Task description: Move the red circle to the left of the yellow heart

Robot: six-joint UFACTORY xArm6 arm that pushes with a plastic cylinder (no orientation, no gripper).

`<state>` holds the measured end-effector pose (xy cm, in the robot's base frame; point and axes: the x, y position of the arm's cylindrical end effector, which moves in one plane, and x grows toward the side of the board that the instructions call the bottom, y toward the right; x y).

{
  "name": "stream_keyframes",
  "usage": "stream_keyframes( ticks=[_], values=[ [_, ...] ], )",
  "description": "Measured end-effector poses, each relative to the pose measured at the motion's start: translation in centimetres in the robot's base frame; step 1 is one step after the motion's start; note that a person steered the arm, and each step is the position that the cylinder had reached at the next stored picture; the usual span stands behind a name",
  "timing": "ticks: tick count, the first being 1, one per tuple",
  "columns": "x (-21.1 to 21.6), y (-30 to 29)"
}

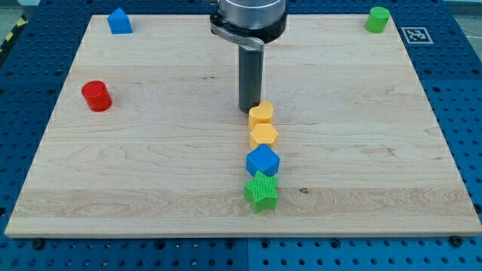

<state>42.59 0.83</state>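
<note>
The red circle (96, 95) is a short red cylinder at the view's left side of the wooden board (151, 165). The yellow heart (261, 114) sits near the board's middle. My tip (248, 111) is at the heart's upper left, right beside it and about touching; I cannot tell whether it is touching. The tip is far to the right of the red circle.
Below the heart, in a column toward the view's bottom, lie a yellow hexagon (263, 135), a blue cube (263, 160) and a green star (261, 191). A blue block with a pointed top (119, 21) sits at the top left corner and a green cylinder (378, 19) at the top right.
</note>
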Motion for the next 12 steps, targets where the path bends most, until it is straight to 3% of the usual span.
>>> stream_keyframes(
  ticks=[3,5,8,9,11,12],
  values=[
    [-0.1,-12.6],
    [5.4,-16.5],
    [4.0,-28.3],
    [-0.3,-28.9],
    [-3.4,-27.8],
    [-2.1,-27.0]
  ],
)
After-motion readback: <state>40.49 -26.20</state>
